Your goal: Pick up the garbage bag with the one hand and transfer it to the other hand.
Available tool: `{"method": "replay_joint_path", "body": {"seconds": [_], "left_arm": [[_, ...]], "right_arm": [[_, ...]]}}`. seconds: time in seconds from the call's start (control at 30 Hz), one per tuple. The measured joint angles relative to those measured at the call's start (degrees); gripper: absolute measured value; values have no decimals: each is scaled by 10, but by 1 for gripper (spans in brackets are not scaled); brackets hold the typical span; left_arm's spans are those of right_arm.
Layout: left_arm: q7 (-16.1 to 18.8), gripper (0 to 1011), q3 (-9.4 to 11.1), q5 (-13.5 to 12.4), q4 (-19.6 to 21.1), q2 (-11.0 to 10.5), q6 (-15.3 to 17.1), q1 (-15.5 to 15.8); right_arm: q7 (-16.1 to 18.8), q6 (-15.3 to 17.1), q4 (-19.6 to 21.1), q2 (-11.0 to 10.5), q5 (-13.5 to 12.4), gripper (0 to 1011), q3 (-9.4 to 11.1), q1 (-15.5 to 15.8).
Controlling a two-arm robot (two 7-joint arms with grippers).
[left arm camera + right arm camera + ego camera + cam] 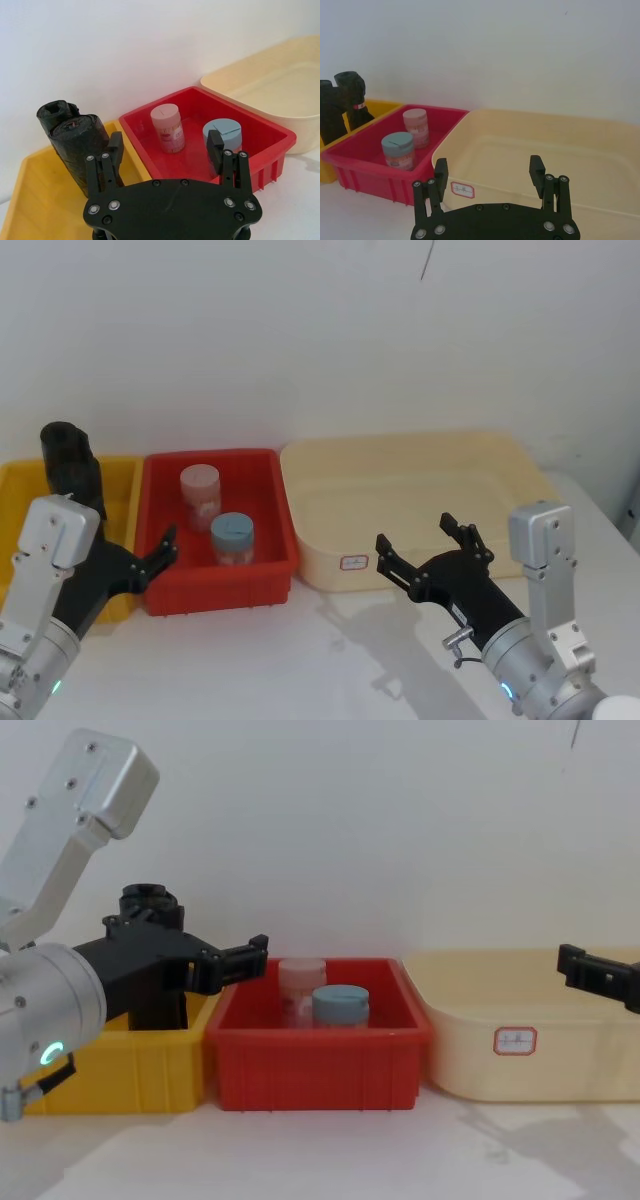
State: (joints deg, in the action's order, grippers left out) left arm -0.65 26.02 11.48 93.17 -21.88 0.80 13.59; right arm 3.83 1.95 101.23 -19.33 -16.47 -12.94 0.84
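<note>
Head view: black left gripper (165,141), spread and empty, hangs at the yellow plastic bin's (20,468) rim near the rolled black garbage bag (351,92); right gripper (415,532) gapes before the cream tub (400,443).

Three bins are set side by side on a white table (300,665): a yellow bin (122,485) at the left, a red bin (225,592) in the middle and a cream tub (330,530) at the right (a small white label (353,562) is stuck on its front). Two jars are held upright in the red bin, a pink-lidded jar (199,490) behind and a blue-lidded jar (232,537) in front.
</note>
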Motion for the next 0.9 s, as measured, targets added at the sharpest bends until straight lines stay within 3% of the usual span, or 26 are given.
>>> {"method": "replay_joint_path", "body": {"seconds": [0.4,0.77,0.9], "left_arm": [[-10,1002,-8,14,25,-9,15,-23],[-3,1001,-53,38,75,-36,32,-77],[0,1002,-69,46,85,-42,38,-84]], "right_arm": [[0,0,0,0,0,1000,0,0],[0,0,0,0,0,1001,0,0],[0,0,0,0,0,1000,0,0]]}}
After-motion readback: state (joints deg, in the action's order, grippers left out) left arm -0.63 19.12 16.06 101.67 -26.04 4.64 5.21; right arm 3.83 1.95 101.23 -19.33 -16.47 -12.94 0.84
